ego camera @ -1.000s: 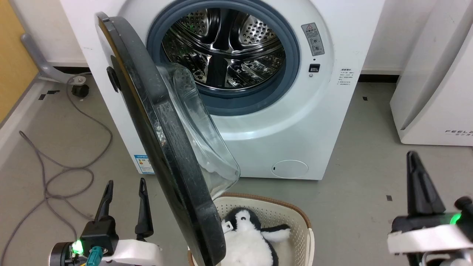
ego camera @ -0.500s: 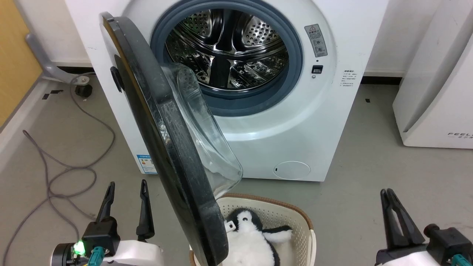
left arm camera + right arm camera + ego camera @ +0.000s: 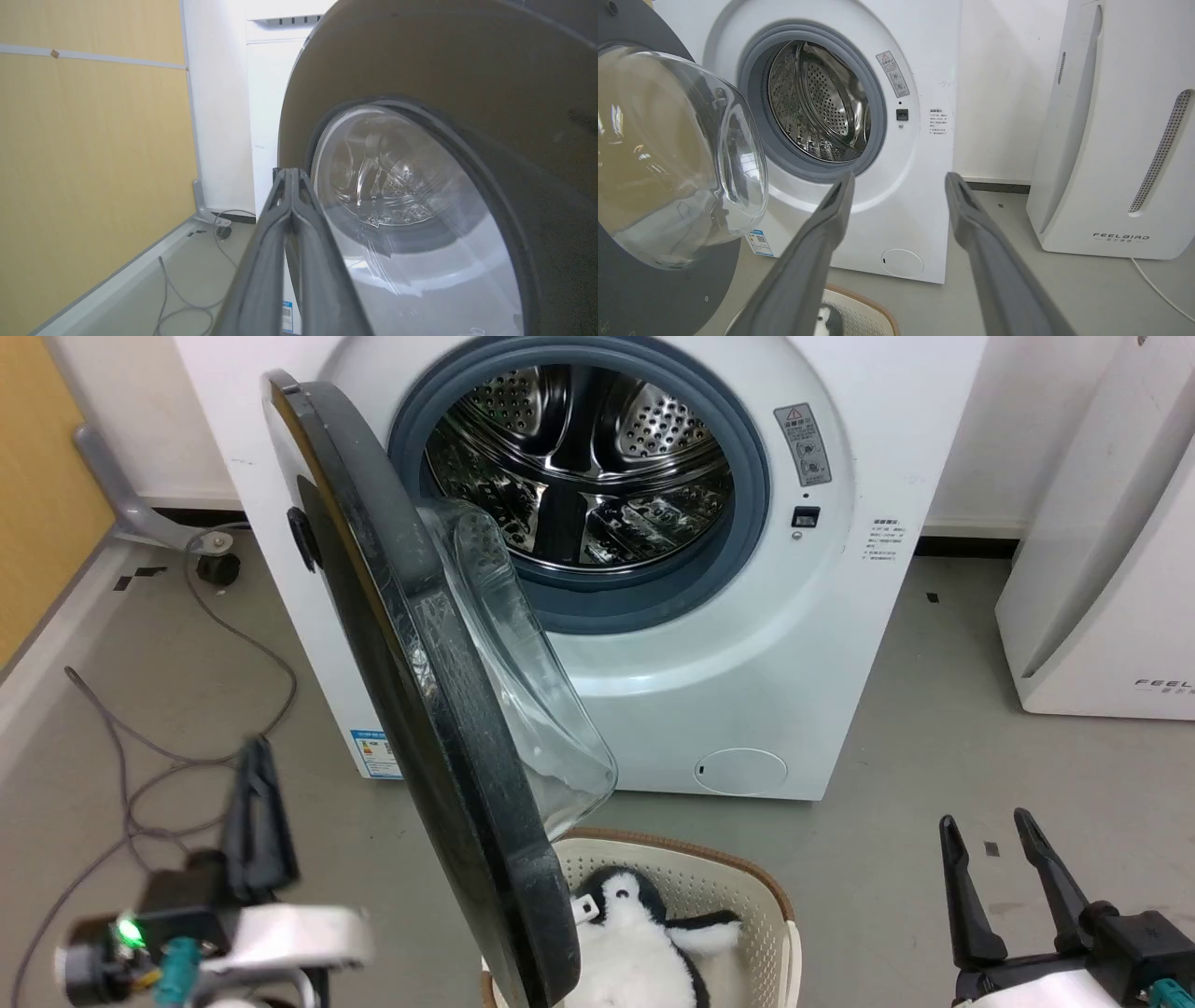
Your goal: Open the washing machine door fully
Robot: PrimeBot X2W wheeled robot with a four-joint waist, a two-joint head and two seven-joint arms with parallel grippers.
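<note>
Washing machine door (image 3: 425, 709), a glossy black glass-bowled disc, is seen half-open at centre frame. Left gripper (image 3: 254, 770), pinched together empty, is poised lower left, presumably to push it; right gripper (image 3: 985, 823), lower right, is spread.

FEELBIRD low on white appliance (image 3: 1111, 140). Washing machine (image 3: 924, 46): warning-triangle sticker (image 3: 890, 74), blue label (image 3: 760, 242), print unreadable.

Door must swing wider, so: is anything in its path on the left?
Yes: the left gripper, fingers shut, hovers beside the outer face of the door, on the side it must swing toward. A cable lies on the floor there too.
</note>
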